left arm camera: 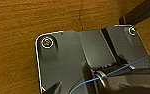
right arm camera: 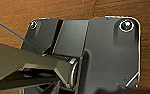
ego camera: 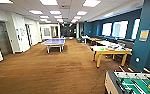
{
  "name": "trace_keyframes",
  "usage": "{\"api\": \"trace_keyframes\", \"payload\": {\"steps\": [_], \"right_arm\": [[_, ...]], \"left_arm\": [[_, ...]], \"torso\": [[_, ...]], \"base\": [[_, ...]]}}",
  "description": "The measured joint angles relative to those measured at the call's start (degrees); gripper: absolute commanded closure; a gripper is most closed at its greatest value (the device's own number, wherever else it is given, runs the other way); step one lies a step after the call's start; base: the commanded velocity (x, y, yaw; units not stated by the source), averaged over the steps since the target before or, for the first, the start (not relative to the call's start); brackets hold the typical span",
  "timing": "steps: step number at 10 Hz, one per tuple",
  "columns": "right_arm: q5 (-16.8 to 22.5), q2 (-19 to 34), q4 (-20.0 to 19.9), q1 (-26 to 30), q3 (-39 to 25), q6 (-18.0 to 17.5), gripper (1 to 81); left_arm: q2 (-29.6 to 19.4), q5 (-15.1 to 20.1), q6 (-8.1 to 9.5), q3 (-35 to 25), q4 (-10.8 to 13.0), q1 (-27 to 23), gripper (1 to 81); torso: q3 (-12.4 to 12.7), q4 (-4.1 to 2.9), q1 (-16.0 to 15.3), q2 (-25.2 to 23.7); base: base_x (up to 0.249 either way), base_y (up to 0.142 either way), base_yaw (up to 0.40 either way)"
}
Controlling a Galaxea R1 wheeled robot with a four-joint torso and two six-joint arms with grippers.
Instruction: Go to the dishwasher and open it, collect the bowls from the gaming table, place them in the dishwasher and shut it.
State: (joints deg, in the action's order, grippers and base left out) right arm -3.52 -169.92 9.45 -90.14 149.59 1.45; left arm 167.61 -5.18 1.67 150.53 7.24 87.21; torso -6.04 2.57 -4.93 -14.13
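Observation:
The gaming table [ego camera: 111, 51], white on top with yellow trim and yellow legs, stands at the right of the head view, a few metres ahead. Small things lie on it, too blurred to name, among them a green spot [ego camera: 102, 49] near its left end that may be one of the bowls. The dishwasher is out of view. Both wrist views look down past my own dark plate onto brown carpet [left arm camera: 18, 22], with nothing held in sight.
A green-field football table [ego camera: 133, 83] stands close at the lower right. A blue ping-pong table [ego camera: 54, 42] is farther ahead in mid-room. A dark blue wall corner [ego camera: 148, 37] juts in on the right. Brown carpet [ego camera: 53, 70] stretches ahead; grey doors [ego camera: 1, 37] are on the left.

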Motion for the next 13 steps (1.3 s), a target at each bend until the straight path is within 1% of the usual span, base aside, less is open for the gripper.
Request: {"api": "trace_keyframes", "payload": {"steps": [8, 10, 12, 13], "right_arm": [[0.0, 0.0, 0.0, 0.1, 0.0, 0.0, 1.0], [-0.2, 0.0, 0.0, 0.4, 0.0, 0.0, 1.0], [0.2, 0.0, 0.0, -0.6, 0.0, 0.0, 1.0], [0.1, 0.0, 0.0, -0.3, 0.0, 0.0, 1.0]], "left_arm": [[0.0, 0.0, 0.0, 0.0, 0.0, -0.1, 1.0], [0.0, -0.3, 0.0, 0.0, 0.0, -0.6, 1.0], [0.0, 0.1, -0.02, 0.0, 0.0, 0.5, 1.0], [0.0, 0.2, -0.02, 0.0, 0.0, 0.3, 1.0]], "torso": [[0.0, 0.0, 0.0, 0.0], [0.0, 0.0, 0.0, 0.0], [0.0, 0.0, 0.0, 0.0], [0.0, 0.0, 0.0, 0.0]], "base": [[0.114, 0.0, 0.0], [0.079, 0.0, 0.0], [0.079, 0.0, 0.0], [0.079, 0.062, 0.0]]}}
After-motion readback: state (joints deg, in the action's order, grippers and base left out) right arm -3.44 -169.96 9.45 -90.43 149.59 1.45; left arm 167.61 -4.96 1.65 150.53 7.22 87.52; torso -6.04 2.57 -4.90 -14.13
